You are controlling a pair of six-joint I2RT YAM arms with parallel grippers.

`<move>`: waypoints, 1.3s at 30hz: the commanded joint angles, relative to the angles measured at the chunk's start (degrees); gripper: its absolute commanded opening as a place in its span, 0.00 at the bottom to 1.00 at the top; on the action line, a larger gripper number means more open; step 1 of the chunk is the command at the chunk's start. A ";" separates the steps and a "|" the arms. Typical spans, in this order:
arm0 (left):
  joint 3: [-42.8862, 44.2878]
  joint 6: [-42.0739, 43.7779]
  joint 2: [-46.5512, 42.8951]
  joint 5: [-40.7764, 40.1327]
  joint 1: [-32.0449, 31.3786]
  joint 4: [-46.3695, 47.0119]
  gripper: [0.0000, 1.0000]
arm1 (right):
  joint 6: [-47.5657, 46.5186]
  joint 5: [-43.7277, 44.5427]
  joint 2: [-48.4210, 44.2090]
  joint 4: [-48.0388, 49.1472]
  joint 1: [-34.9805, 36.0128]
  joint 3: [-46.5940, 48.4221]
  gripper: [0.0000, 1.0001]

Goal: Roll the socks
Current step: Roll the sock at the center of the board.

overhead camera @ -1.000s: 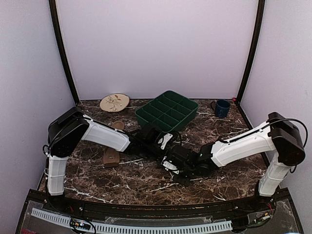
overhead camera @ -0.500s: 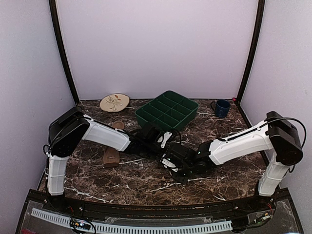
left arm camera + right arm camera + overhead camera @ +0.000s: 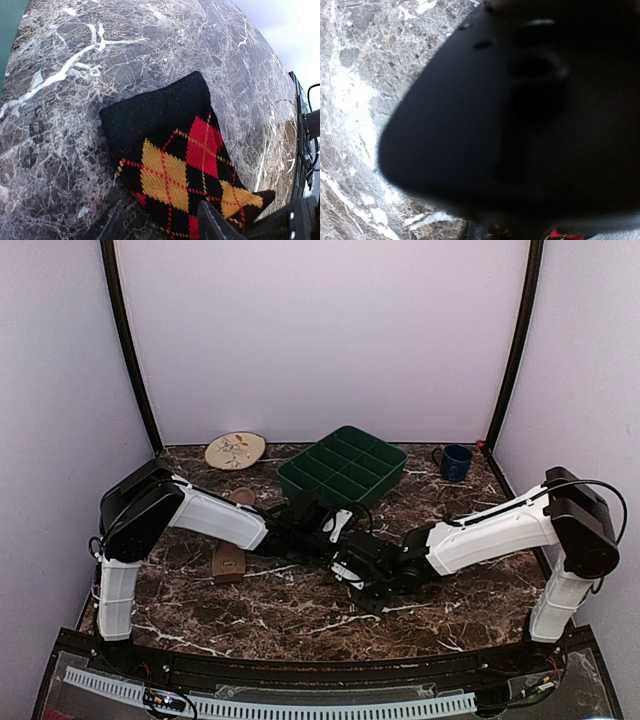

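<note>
Toward the left of the overhead frame, a brown wooden-looking object lies on the marble surface (image 3: 300, 620), beside my left arm and apart from both claws. At mid-frame my left claw (image 3: 160, 227) stands with jaws spread, holding nothing, over the near edge of the argyle sock (image 3: 180, 160). That sock lies flat, its long axis running from the black cuff at upper left of the wrist view down to the lower right. Further right, my right claw (image 3: 362, 585) crowds in. Dark blur hides its jaws, so I cannot tell their state.
</note>
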 commanded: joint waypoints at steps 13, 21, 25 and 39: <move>-4.08 -2.50 3.39 -4.75 -1.29 -20.13 0.58 | 4.84 -4.60 4.21 -10.78 -6.04 0.52 0.00; -7.91 -5.11 0.21 -6.54 -0.40 -17.83 0.61 | 7.36 -11.69 3.15 -11.10 -6.93 0.81 0.00; -8.83 -5.24 -0.44 -6.39 -0.06 -17.08 0.61 | 8.55 -11.08 2.42 -11.59 -7.24 1.02 0.00; -9.11 -3.82 -1.10 -5.94 -0.12 -16.88 0.61 | 12.12 -5.46 -2.39 -18.73 -7.42 4.33 0.23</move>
